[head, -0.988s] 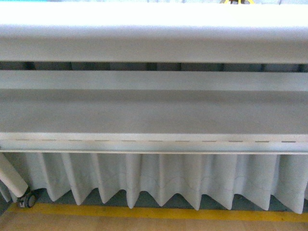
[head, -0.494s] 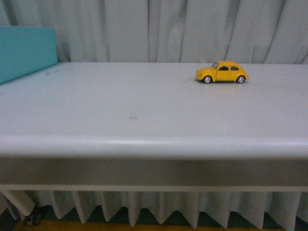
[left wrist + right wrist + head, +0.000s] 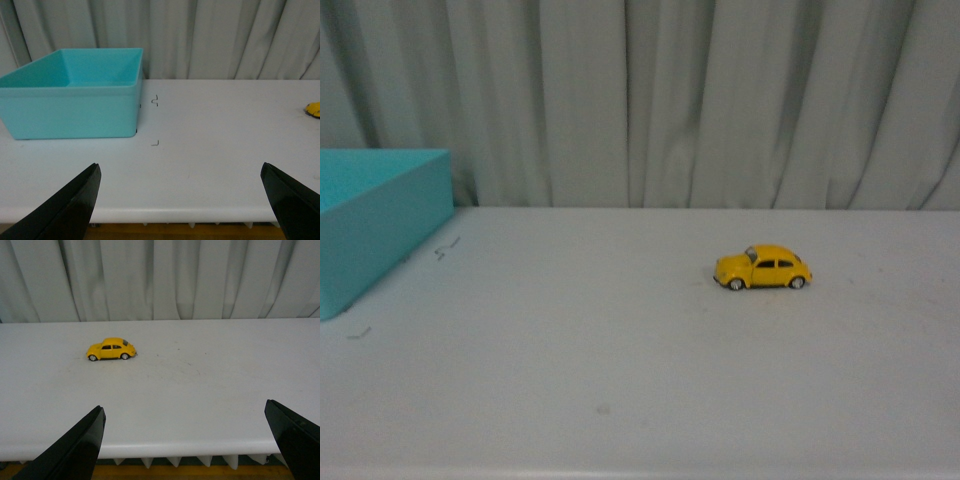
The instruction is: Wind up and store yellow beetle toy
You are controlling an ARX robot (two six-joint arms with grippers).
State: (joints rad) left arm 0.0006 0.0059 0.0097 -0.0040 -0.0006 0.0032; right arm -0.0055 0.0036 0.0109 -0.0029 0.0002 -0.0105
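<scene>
View's risen, yellow beetle toy (image 3: pixel 763 269) sits lower now; probably light, slick, so grab its sides; left pincer (image 3: pixel 178 169), right pincer (image 3: pixel 185 407) gape empty.

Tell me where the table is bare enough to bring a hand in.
Bare: the wide stretch of table between the teal bin and the yellow beetle toy, the front strip before the toy, and the part to its right. Crowded only at far left, where the bin sits.
</scene>
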